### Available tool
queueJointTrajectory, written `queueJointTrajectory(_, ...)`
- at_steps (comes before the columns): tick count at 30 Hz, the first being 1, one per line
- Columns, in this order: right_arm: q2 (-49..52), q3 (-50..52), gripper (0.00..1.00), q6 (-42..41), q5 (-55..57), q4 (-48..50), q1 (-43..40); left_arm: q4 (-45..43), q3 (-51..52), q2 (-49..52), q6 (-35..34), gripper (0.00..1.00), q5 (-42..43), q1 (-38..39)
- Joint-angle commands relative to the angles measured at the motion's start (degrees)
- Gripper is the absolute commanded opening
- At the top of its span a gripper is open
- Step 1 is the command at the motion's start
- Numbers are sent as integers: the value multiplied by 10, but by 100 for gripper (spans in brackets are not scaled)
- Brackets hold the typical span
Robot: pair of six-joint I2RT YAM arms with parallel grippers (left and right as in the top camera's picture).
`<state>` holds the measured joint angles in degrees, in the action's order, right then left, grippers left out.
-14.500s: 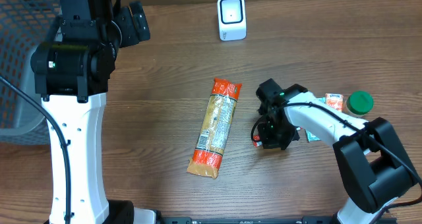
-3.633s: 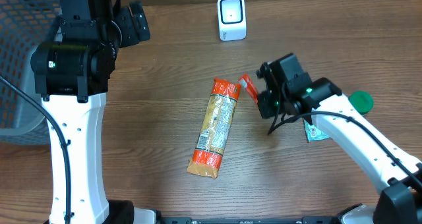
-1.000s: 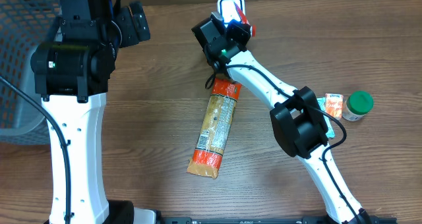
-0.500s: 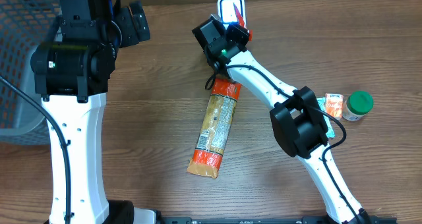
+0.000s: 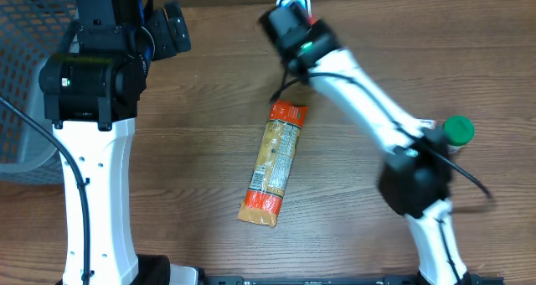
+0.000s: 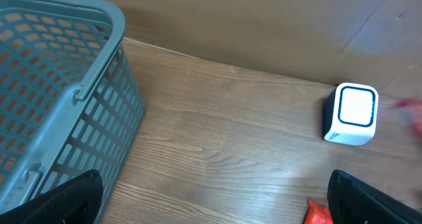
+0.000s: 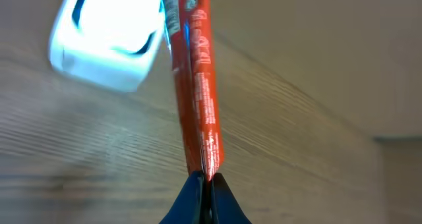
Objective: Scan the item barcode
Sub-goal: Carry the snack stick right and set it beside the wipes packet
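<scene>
Over far edge of brown wooden worktop [image 5: 209, 84], just beside small white box scanner with lit face [image 7: 105, 39]: noted thin flat red packet [image 7: 198, 85] pinched by its lower edge between right jaws, pressed together on it. Seen edge-on from right wrist, upright, rising straight from jaw tips, leaning slightly left. Read small pale print near upper end as illegible. Cannot tell whether packet touches scanner. Logged left jaws spread wide, holding nothing, near grey-blue plastic mesh basket [image 6: 53, 92]. Noted long orange pasta bag [image 5: 272, 162] flat mid-worktop, well apart from packet.
</scene>
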<state>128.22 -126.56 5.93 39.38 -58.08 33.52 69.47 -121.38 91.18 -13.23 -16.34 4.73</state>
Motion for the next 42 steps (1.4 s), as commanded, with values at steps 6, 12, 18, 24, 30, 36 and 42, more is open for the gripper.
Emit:
queueJointTrajectory(6,-208,-6,4,-138,-231,-119,-108,0,-5,-2,10,100,-6,-2)
queueJointTrajectory(12,-233,-2,4,-137,-345,-235,-190,0,-5,-2,10,100,-6,-2)
queueJointTrajectory(18,-232,75,4,-146,-350,-307,-241,0,-5,-2,10,100,-6,-2)
queueJointTrajectory(24,-232,216,4,-145,-350,-315,-247,0,-5,-2,10,100,-6,-2)
queueJointTrajectory(30,-232,362,4,-147,-350,-244,-246,0,-5,-2,10,100,-6,-2)
queueJointTrajectory(36,-232,449,4,-147,-350,-196,-246,0,-5,-2,10,100,-6,-2)
queueJointTrajectory(42,-232,468,30,-148,-350,-205,-246,0,-5,-2,10,100,-6,-2)
